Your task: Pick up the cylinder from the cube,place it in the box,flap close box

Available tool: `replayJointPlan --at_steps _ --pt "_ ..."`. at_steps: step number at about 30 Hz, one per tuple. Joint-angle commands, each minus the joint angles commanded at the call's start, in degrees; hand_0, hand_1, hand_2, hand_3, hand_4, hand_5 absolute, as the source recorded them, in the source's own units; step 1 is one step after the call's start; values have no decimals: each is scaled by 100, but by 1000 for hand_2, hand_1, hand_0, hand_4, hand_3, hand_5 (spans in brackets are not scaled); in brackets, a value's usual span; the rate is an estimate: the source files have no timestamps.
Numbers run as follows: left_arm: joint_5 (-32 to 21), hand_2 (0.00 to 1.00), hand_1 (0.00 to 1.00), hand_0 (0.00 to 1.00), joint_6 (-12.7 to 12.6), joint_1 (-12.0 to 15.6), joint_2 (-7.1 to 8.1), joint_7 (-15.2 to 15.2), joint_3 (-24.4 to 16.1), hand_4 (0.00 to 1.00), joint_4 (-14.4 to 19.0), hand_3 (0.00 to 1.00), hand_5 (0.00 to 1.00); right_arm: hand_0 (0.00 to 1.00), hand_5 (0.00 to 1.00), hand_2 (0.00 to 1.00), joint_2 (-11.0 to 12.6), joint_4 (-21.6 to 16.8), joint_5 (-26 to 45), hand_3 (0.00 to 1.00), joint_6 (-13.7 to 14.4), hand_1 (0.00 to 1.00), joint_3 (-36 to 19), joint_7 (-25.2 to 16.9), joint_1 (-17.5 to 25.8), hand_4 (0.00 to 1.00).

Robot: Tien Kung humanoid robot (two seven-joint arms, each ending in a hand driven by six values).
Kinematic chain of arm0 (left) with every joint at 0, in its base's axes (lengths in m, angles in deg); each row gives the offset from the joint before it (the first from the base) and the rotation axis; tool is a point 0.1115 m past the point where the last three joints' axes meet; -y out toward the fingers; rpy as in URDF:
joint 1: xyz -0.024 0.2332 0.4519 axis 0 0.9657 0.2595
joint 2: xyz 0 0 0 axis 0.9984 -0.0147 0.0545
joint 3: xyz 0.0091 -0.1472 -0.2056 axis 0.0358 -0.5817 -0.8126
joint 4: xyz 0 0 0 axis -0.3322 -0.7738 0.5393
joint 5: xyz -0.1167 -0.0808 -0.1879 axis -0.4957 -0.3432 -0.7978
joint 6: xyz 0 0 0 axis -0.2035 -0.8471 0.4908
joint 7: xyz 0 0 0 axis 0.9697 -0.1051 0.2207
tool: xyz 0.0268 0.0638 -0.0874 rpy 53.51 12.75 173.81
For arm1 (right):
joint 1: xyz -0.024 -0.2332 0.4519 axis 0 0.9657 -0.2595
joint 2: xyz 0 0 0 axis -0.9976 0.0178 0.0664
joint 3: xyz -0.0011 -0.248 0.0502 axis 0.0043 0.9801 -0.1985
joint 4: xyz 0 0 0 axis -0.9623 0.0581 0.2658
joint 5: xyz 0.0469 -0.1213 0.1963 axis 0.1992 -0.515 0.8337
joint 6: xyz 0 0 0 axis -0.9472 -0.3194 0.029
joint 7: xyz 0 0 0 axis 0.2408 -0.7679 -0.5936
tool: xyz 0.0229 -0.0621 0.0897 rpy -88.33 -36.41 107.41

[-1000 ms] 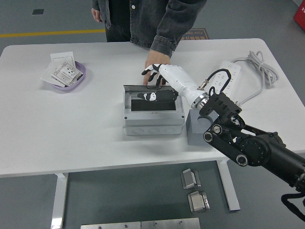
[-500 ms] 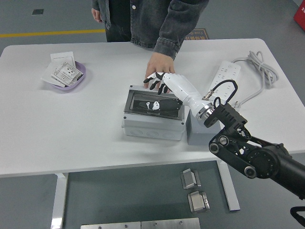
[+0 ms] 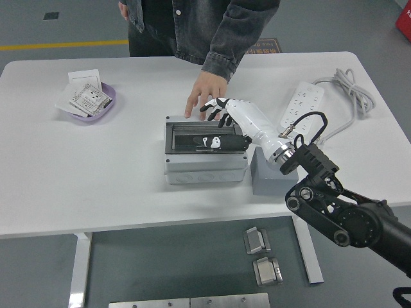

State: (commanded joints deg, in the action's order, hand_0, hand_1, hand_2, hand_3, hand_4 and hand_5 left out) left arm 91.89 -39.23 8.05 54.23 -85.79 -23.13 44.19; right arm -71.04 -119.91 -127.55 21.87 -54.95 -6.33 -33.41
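Lid (image 3: 207,140) now flat on box (image 3: 205,168) at frame centre, down since a second ago. Dark inside, seen through lid. My right hand (image 3: 221,112) spread, empty, over far edge. Person's hand (image 3: 204,91) just behind. Closing looks done.

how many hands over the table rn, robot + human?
2. One robot hand, the right, at the far edge of the box; one person's hand just behind the box. Left robot hand isn't in view.

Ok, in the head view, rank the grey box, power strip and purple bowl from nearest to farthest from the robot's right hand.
1. Grey box, directly under the right hand.
2. Power strip, to its right.
3. Purple bowl, far left.
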Motion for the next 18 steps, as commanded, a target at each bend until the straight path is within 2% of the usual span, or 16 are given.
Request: replayJointPlan --at_steps 11,18 --pt "7 557 613 620 2 -2 -15 0 -8 672 0 592 262 374 538 553 -42 -622 -293 692 8 411 -1411 -86 1114 926" --pt "30 557 612 620 10 -12 1 8 -3 673 0 592 261 383 548 554 -170 -999 74 694 38 411 -2349 -297 1840 930"
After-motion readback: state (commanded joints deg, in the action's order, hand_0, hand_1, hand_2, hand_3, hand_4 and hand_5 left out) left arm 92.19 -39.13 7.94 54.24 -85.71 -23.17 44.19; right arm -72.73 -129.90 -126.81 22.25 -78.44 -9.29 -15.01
